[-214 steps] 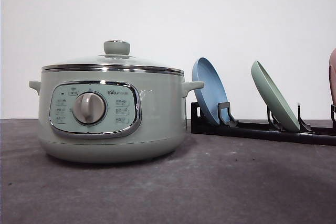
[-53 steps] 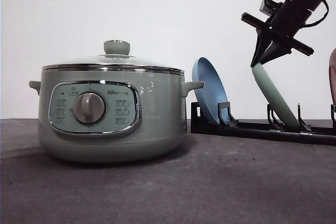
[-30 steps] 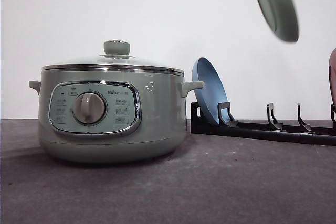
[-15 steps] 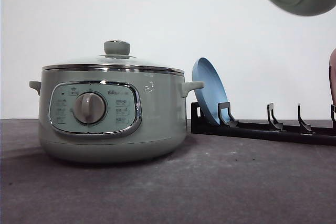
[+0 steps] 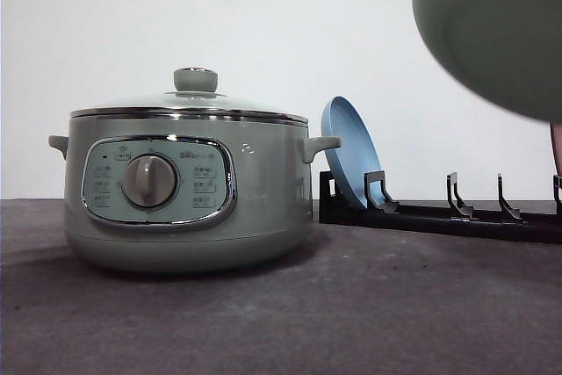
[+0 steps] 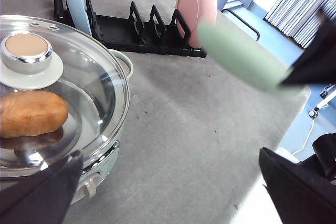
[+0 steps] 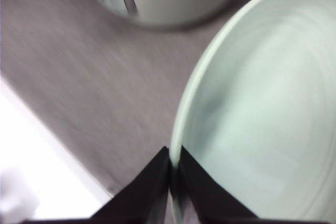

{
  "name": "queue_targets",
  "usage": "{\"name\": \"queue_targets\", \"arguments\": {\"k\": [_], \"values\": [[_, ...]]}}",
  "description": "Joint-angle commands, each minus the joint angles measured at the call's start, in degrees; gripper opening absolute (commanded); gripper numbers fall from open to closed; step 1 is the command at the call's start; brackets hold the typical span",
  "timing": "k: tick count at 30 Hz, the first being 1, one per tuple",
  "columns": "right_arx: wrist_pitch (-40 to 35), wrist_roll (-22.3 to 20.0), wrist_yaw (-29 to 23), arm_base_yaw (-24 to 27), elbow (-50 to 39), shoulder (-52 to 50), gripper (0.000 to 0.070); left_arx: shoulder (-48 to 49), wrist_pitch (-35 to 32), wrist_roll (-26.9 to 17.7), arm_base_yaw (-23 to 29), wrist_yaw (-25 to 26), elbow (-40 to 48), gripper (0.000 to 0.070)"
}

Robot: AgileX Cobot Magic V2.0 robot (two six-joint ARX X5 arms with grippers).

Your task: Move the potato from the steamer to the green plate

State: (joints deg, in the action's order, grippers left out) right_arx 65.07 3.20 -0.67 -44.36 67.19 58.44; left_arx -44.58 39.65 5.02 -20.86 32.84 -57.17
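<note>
The steamer stands on the table at the left, its glass lid on. Through the lid, the orange-brown potato lies inside. The green plate hangs in the air at the upper right, blurred and close to the front camera. My right gripper is shut on its rim, with the plate stretching away beyond the fingers. From the left wrist view the plate floats over the table right of the steamer. My left gripper hovers open above the steamer's near side, holding nothing.
A black dish rack runs along the back right. A blue plate stands in its left slot and a pink plate at its far end. Bare grey table lies between the steamer and the rack.
My right gripper came down onto the green plate in the rack and lifted it out. The plate has since swung toward the front camera and fills more of the view. The steamer has not moved.
</note>
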Motion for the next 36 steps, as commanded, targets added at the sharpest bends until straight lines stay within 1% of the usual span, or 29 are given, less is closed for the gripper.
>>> {"name": "queue_targets", "arguments": {"k": [1,4,8,11,14,21,29,36], "values": [[-2.7,3.8,-2.1,-2.8,-2.1,0.6,0.0005,-0.3,-0.5,-0.9,-0.2,0.1,-1.3,0.07],[-7.0,6.7,-3.7,-6.2,-7.0,1.3,0.0005,-0.3,-0.5,-0.9,-0.2,0.1,-1.3,0.07],[-9.7,9.5,-6.8,-10.8,-11.9,3.8,0.0005,-0.3,-0.5,-0.9,-0.2,0.1,-1.3,0.07],[-10.1,10.3,-10.8,-13.6,-14.3,6.5,0.0005,-0.3,-0.5,-0.9,-0.2,0.1,-1.3,0.07],[-11.1,11.2,-13.3,-15.4,-15.8,9.7,0.0005,-0.3,-0.5,-0.9,-0.2,0.1,-1.3,0.07],[-15.4,12.9,-15.8,-17.1,-16.3,17.1,0.0005,-0.3,-0.4,-0.9,-0.2,0.1,-1.3,0.07],[-18.0,12.9,-15.8,-17.4,-16.3,25.7,0.0005,-0.3,-0.4,-0.9,-0.2,0.1,-1.3,0.07],[-20.0,13.6,-15.9,-17.7,-16.3,27.5,0.0011,-0.3,-0.2,-0.9,-0.2,0.1,-1.3,0.07]]}}
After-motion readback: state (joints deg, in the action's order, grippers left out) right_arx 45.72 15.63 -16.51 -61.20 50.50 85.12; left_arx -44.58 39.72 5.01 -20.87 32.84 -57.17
